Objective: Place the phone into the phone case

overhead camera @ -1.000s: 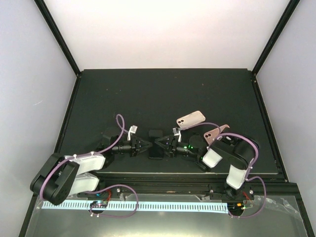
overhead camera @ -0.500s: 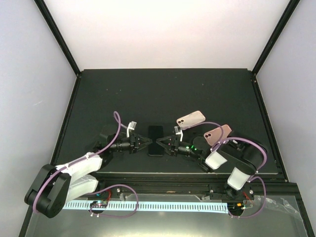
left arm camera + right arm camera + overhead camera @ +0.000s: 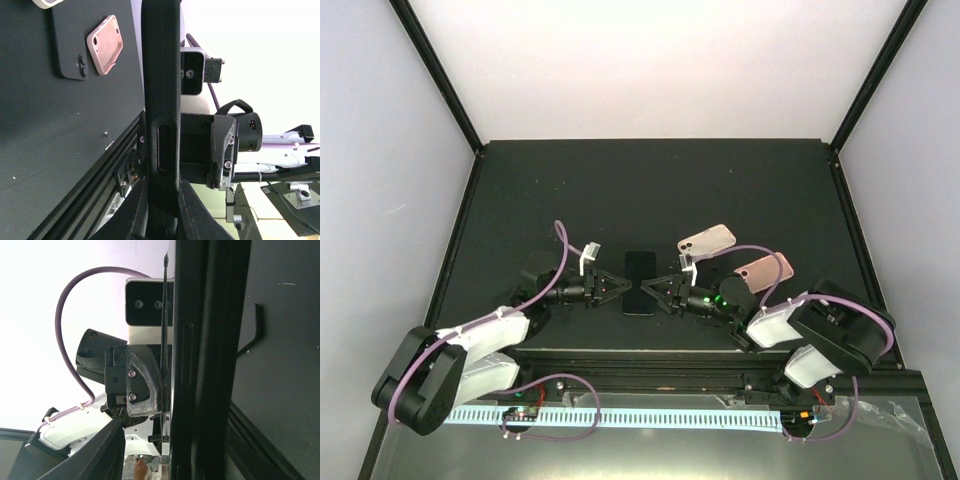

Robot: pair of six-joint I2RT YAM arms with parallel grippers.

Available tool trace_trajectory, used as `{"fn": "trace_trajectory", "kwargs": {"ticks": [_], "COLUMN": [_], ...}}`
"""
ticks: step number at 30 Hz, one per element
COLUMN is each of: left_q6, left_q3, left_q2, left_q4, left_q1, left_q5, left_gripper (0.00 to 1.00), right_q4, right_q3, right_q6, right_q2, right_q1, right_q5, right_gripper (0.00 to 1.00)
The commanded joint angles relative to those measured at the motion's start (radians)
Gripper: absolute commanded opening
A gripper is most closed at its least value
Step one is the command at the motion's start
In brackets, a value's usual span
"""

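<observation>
The black phone (image 3: 640,283) hangs level above the dark table (image 3: 620,190), near its near edge and about midway between left and right, pinched from both sides. The left gripper (image 3: 620,291) reaches in from the left with its pincer clamped on the phone's left edge; its wrist camera shows both fingers (image 3: 141,212) hugging the thin edge, which carries a long slot. The right gripper (image 3: 653,289) meets the phone's right edge from the opposite side. The edge fills its wrist camera, but whether this pincer is pressing or only straddling cannot be told. Whether a case already sits around the phone cannot be made out either. To the right lies the pink phone case (image 3: 763,271), hollow side up with its camera cut-out showing. Just to the left of it, seen best from the left wrist, is a flat black slab (image 3: 70,40) with two lens rings, hard to pick out against the table from above. Farther back, a pale pink phone-shaped item (image 3: 707,241) lies at a slant. The right arm's wrist (image 3: 725,298) stretches low just near of these three. Its purple cable (image 3: 750,252) arcs between the pale item and the pink case as seen from above.
</observation>
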State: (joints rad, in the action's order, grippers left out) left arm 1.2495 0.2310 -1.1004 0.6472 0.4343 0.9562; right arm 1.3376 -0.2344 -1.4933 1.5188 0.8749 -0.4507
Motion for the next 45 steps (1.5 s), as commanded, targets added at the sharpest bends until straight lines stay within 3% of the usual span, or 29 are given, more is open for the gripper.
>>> {"fn": "trace_trajectory", "kwargs": {"ticks": [1, 6, 11, 16, 18, 23, 27, 29, 33, 36, 41, 43, 45], "left_q6": [0.017, 0.016, 0.013, -0.003, -0.004, -0.013, -0.025, -0.026, -0.039, -0.017, -0.039, -0.055, -0.051], "left_q3": [-0.021, -0.019, -0.02, -0.013, -0.012, -0.009, -0.004, -0.003, 0.003, 0.002, 0.024, 0.036, 0.039], "left_q2": [-0.038, -0.028, -0.002, 0.024, 0.029, 0.045, 0.055, 0.053, 0.036, 0.025, 0.061, 0.072, 0.081], "left_q4": [0.018, 0.011, -0.007, -0.044, -0.047, -0.061, -0.075, -0.074, -0.071, -0.035, -0.07, -0.093, -0.095], "left_q1": [0.002, 0.003, 0.003, 0.004, 0.004, 0.004, 0.004, 0.003, 0.004, 0.004, 0.008, 0.014, 0.019], "left_q5": [-0.019, -0.019, -0.019, -0.018, -0.013, -0.01, -0.017, -0.019, -0.017, 0.005, 0.025, 0.033, 0.035], "left_gripper": [0.04, 0.1, 0.25, 0.35, 0.28, 0.12, 0.08, 0.07, 0.08, 0.17, 0.4, 0.4, 0.34], "right_q4": [0.128, 0.103, 0.063, -0.046, -0.093, -0.195, -0.234, -0.253, -0.249, -0.231, -0.278, -0.302, -0.331], "right_q3": [-0.017, -0.017, -0.021, -0.048, -0.059, -0.063, -0.058, -0.057, -0.054, -0.054, -0.083, -0.104, -0.127], "right_q6": [0.047, 0.06, 0.068, 0.08, 0.094, 0.126, 0.142, 0.144, 0.139, 0.133, 0.147, 0.157, 0.167], "right_q2": [-0.088, -0.12, -0.14, -0.171, -0.191, -0.278, -0.348, -0.366, -0.372, -0.366, -0.363, -0.361, -0.353], "right_q1": [0.008, 0.009, 0.009, 0.01, 0.012, 0.012, 0.013, 0.013, 0.013, 0.013, 0.012, 0.013, 0.012], "right_q5": [-0.003, 0.003, 0.001, -0.004, -0.003, 0.006, 0.017, 0.021, 0.021, 0.017, 0.011, 0.009, 0.006], "right_gripper": [0.4, 0.16, 0.04, 0.02, 0.06, 0.33, 0.4, 0.38, 0.13, 0.02, 0.01, 0.02, 0.04]}}
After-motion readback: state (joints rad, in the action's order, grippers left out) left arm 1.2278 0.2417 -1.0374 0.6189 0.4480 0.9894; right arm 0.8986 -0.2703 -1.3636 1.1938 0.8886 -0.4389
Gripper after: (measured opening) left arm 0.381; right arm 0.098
